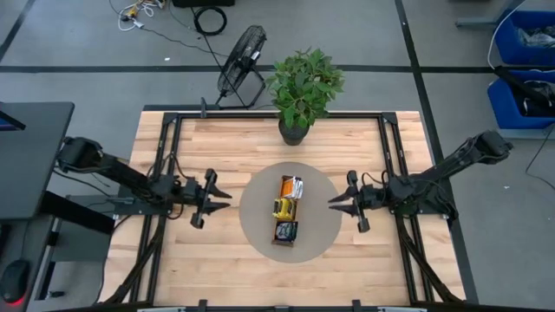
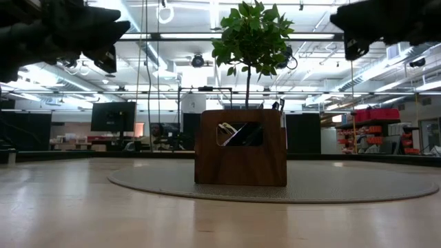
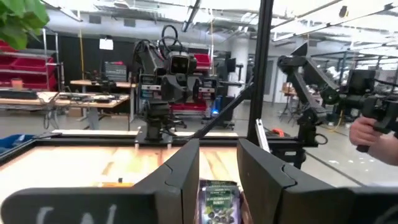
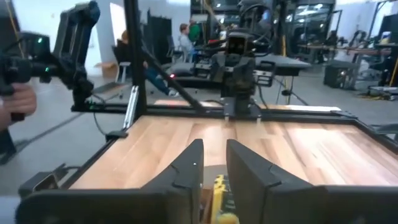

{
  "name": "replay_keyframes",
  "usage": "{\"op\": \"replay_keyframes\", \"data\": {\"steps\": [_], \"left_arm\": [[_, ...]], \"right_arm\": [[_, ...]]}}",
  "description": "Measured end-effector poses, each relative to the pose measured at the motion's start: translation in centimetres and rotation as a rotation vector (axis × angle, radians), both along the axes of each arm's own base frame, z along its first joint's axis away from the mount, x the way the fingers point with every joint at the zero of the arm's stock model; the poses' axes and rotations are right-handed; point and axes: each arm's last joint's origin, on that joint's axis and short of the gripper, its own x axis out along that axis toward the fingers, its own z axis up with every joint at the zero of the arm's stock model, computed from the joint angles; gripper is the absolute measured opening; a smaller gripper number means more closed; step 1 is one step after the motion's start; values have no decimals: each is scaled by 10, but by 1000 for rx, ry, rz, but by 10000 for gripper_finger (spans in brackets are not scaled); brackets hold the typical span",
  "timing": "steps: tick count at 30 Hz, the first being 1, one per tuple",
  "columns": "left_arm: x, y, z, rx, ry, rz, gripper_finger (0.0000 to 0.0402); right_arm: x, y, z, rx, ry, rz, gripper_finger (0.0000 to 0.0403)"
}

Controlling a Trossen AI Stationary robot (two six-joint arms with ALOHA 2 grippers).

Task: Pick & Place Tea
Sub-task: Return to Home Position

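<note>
A long narrow brown wooden tray (image 1: 287,210) lies on a round grey mat at the table's middle. Tea sachets stand in it: orange and white ones at the far end (image 1: 292,186), yellow ones in the middle (image 1: 282,208), dark navy ones at the near end (image 1: 286,230). My left gripper (image 1: 228,200) hovers open left of the tray and points at it. My right gripper (image 1: 331,204) hovers open right of it, also pointing at it. In the left wrist view a dark sachet (image 3: 217,199) shows between the fingers. In the right wrist view a yellow one (image 4: 218,190) does. Neither gripper touches anything.
The grey mat (image 1: 325,221) lies under the tray. A potted plant (image 1: 302,87) stands at the table's far edge, and a fan (image 1: 243,61) is on the floor beyond. A person's hand (image 3: 367,132) holds a device outside the table frame. Bare wood lies near both arms.
</note>
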Motion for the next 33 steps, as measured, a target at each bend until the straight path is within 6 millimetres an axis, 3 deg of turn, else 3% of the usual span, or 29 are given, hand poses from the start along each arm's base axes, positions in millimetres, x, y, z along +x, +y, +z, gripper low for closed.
{"op": "replay_keyframes", "data": {"steps": [10,18,33], "left_arm": [[-3,4,3,10,7,31,112],[-4,6,3,1,25,57,112],[-19,10,8,0,74,121,112]], "right_arm": [[-8,-34,-23,21,-65,-20,80],[-18,-43,-34,-25,-18,-59,80],[-47,-50,-32,-65,28,-139,80]]}}
